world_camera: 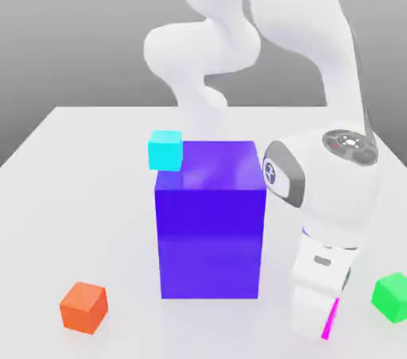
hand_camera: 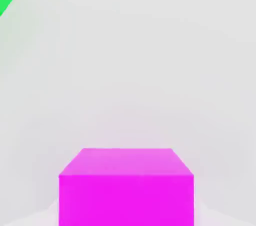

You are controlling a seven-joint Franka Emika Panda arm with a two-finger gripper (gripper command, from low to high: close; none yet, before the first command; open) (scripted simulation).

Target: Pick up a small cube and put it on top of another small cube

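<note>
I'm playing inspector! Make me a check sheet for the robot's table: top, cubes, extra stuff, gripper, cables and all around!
Surface: pale tabletop, no spills or marks seen.
Job's things: magenta cube in the gripper; orange cube and green cube on the tabletop; cyan cube at the big block's upper corner, on it or behind it, can't tell. Which cube gets stacked on isn't clear.
Clutter: big blue block, standing between the orange cube and the arm.
Gripper: low, shut on the magenta cube.
Cables: nothing seen for certain; a thin dark line runs along the arm.
Surroundings: plain grey background.
</note>
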